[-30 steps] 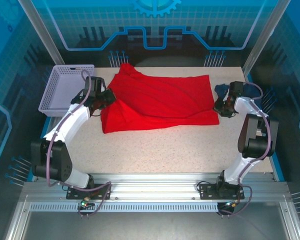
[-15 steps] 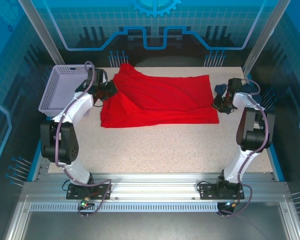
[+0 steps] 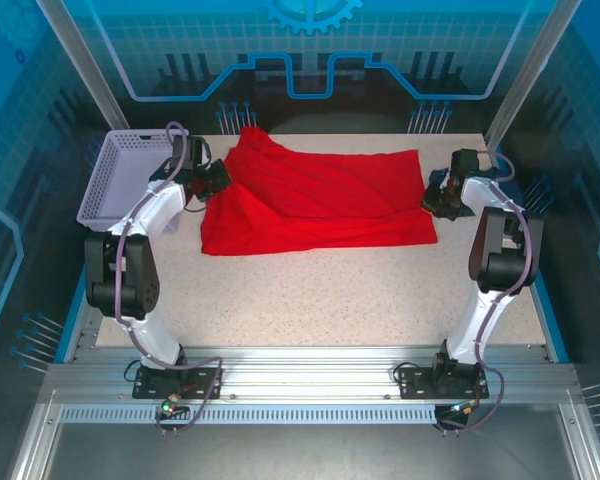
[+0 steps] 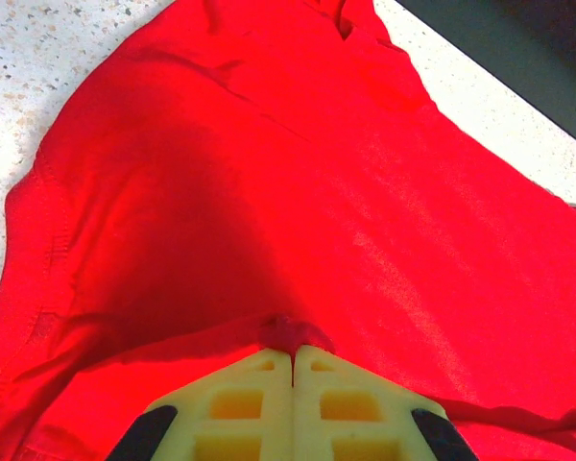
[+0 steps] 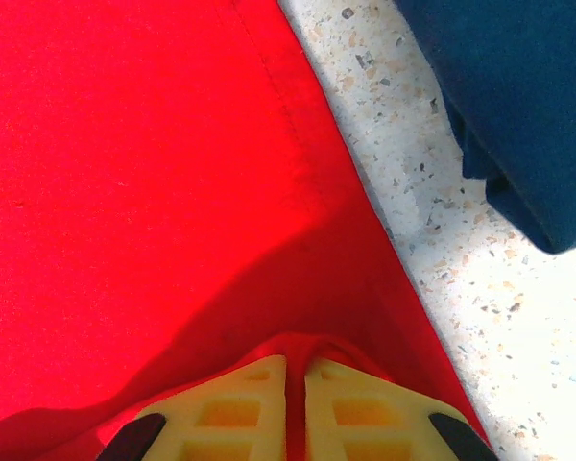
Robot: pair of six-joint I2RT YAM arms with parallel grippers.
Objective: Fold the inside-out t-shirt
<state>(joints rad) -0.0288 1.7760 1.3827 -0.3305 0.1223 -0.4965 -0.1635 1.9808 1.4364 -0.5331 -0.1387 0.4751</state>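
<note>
inside-out t-shirt (image 3: 320, 205) spread on table (image 3: 330, 300), left gripper (image 4: 293, 353) and right gripper (image 5: 296, 365) each pinching its edge

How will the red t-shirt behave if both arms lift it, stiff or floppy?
Likely floppy: the red t-shirt lies in wrinkles and bunches where the left gripper pinches it. Probably sags between that and the right gripper when lifted. Looks thin and light, so it should drag easily over the table.
</note>
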